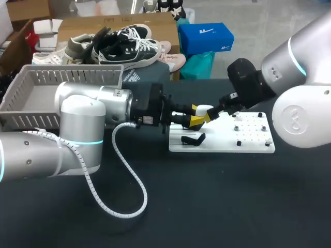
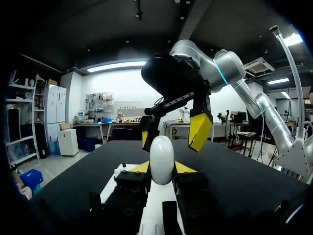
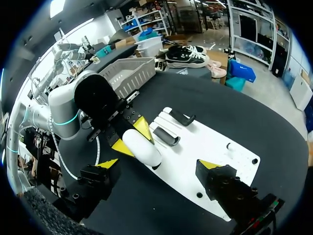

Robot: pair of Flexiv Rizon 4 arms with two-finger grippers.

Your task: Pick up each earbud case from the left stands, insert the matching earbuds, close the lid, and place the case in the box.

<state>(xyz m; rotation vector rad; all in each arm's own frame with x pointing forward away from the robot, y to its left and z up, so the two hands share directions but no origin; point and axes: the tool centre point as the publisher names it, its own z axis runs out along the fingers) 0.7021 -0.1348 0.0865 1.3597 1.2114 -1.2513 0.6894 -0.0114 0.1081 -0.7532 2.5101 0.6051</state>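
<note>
One white case (image 2: 162,159) | clamped in left gripper (image 2: 162,168) | right gripper (image 3: 159,165) wide open, case just ahead

Robotics lab with shelving (image 2: 20,122), workbenches (image 2: 100,126)

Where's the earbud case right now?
The earbud case sits mid-table in the head view, clamped in the left gripper over the white board at its left end, the open right gripper just beyond.
</note>
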